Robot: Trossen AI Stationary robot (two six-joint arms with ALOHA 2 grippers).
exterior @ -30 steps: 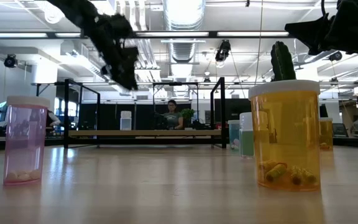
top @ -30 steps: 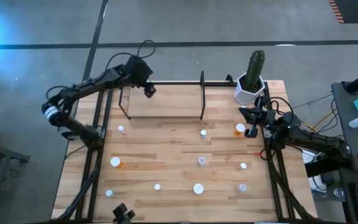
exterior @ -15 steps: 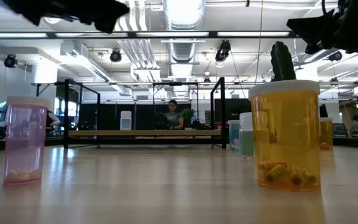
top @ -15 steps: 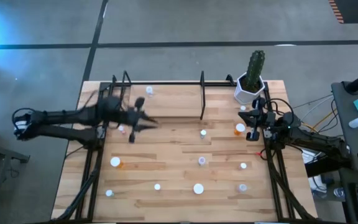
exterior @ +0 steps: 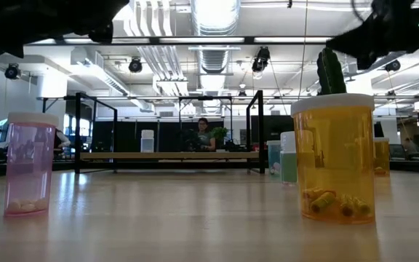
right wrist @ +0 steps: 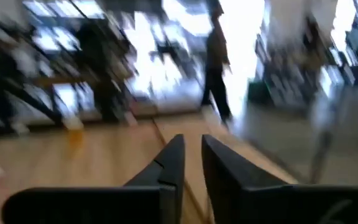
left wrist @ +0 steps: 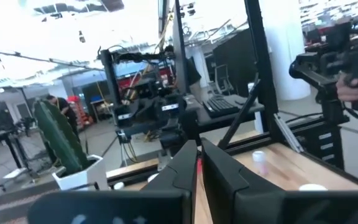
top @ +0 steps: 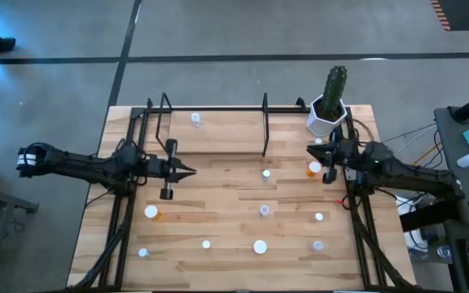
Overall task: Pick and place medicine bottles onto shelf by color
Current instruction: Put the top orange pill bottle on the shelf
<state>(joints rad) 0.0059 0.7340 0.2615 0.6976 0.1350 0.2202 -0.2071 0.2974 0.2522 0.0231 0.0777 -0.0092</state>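
A white-capped clear medicine bottle (top: pixel 195 120) stands on the shelf (top: pixel 218 134). In front of the shelf, the left gripper (top: pixel 187 171) is pinched empty; the right gripper (top: pixel 311 149), beside the cactus pot (top: pixel 327 115), stands narrowly parted.

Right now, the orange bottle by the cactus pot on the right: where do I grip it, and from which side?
Probably from straight above. The orange bottle stands upright with its white cap up, so close on the round body just below the cap. The cactus pot and the right gripper crowd its far and outer sides.
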